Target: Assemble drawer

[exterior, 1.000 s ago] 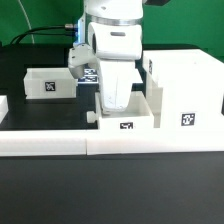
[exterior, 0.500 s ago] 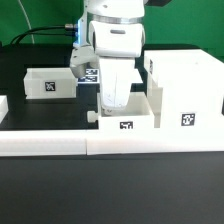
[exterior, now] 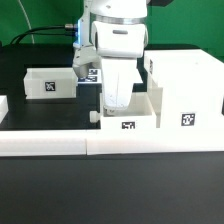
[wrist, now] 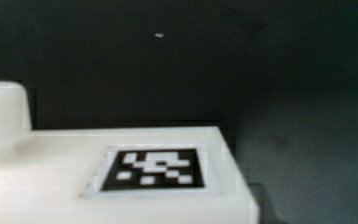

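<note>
Starting at the exterior view's left, I see a small open-top tray [exterior: 50, 83] sitting on the black tabletop [exterior: 40, 115], well apart from the other parts. Next comes the arm. The end effector [exterior: 115, 103] reaches straight down into a second tray [exterior: 140, 118], which stands just behind the long low border wall [exterior: 60, 143]. The fingertips are sunk behind that tray's front wall, so I cannot tell whether they are spread, pressed together or pinching anything. Just beside this tray, on the exterior view's right, stands the tall housing [exterior: 185, 85], upright, with a front tag [exterior: 187, 119] low on its face. My wrist view gives me only a white surface bearing a blurred tag [wrist: 158, 168] against the dark tabletop. I cannot tell which drawer part that surface belongs to.
</note>
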You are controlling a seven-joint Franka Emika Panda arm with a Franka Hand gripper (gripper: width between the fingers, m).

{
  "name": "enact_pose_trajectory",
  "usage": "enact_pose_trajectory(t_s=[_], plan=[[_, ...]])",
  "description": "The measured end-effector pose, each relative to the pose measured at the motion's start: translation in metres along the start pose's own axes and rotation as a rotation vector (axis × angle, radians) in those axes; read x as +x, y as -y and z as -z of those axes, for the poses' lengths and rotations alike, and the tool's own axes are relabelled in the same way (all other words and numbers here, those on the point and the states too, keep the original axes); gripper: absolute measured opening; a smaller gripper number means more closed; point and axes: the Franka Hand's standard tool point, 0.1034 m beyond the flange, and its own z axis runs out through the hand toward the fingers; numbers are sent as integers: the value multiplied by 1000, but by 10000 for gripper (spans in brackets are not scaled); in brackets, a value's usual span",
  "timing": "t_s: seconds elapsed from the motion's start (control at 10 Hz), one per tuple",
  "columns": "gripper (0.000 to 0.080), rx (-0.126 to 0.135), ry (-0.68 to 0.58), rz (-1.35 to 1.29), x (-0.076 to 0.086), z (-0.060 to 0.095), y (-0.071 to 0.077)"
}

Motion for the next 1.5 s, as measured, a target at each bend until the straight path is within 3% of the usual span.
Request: enact_pose_trajectory(t_s=[0.1, 0.2, 1.5], plan=[[42, -17, -4, -5, 5, -2, 1], [42, -8, -3, -5, 6, -2, 2], [42, -10, 19, 59, 12, -1, 2]])
